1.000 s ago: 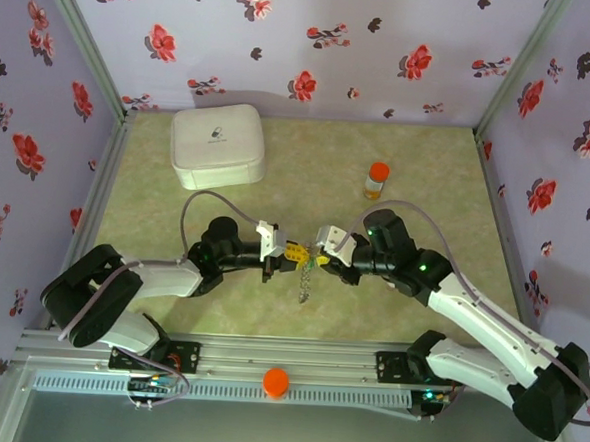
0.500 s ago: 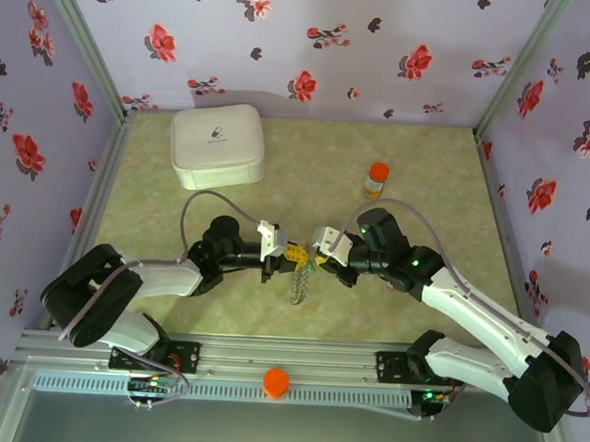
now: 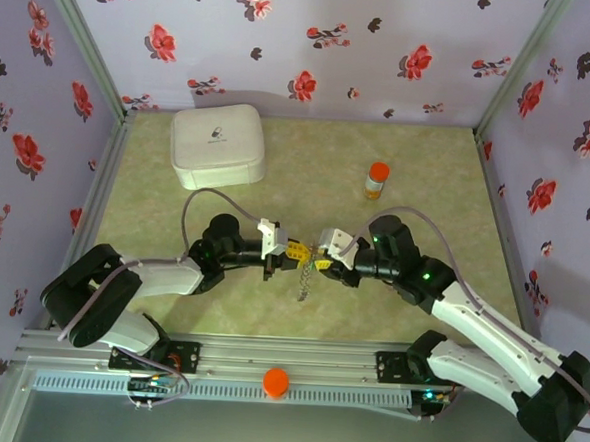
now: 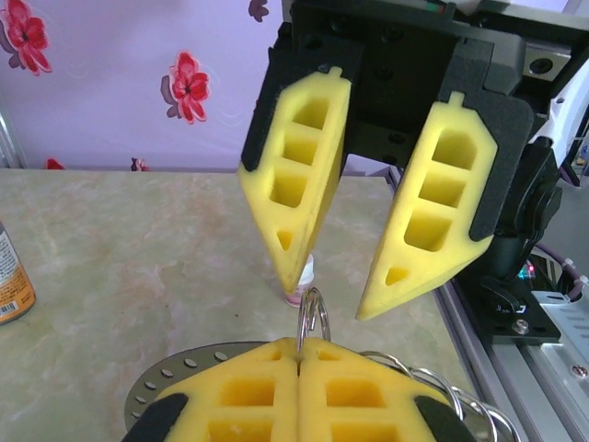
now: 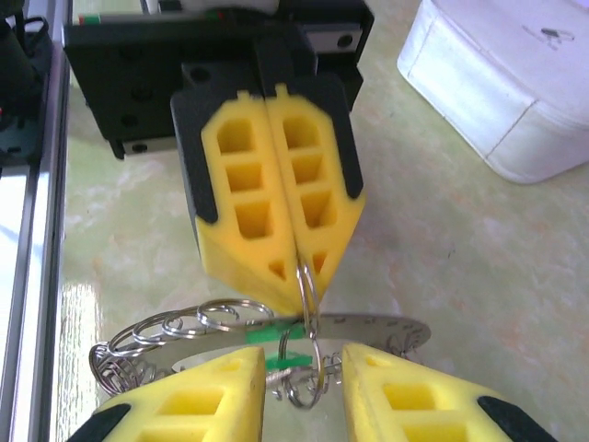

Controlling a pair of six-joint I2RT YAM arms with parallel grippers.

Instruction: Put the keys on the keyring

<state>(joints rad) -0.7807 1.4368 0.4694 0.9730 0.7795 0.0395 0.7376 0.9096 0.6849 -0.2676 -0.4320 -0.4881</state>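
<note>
1. Left gripper [image 5: 296, 281]: jaws clamped fully together on a small split ring [image 4: 313, 292], pinched edge-on right at the tips.
2. Right gripper [image 5: 304, 373] faces it nose to nose. Its jaws are parted partway with nothing gripped, and the wire loops just sit in the gap.
3. Hanging between the two over the bench [image 3: 428, 179] is the keyring [image 5: 386, 326] – a grey perforated band – with a green-tagged key [image 5: 267, 337] just beside the split ring.
4. Step in hand, I reckon: threading. One arm steadies the ring while the other feeds a key.
5. Next move calls for the right jaws to close on that key and work it round the ring. Fiddly, tiny target.
</note>
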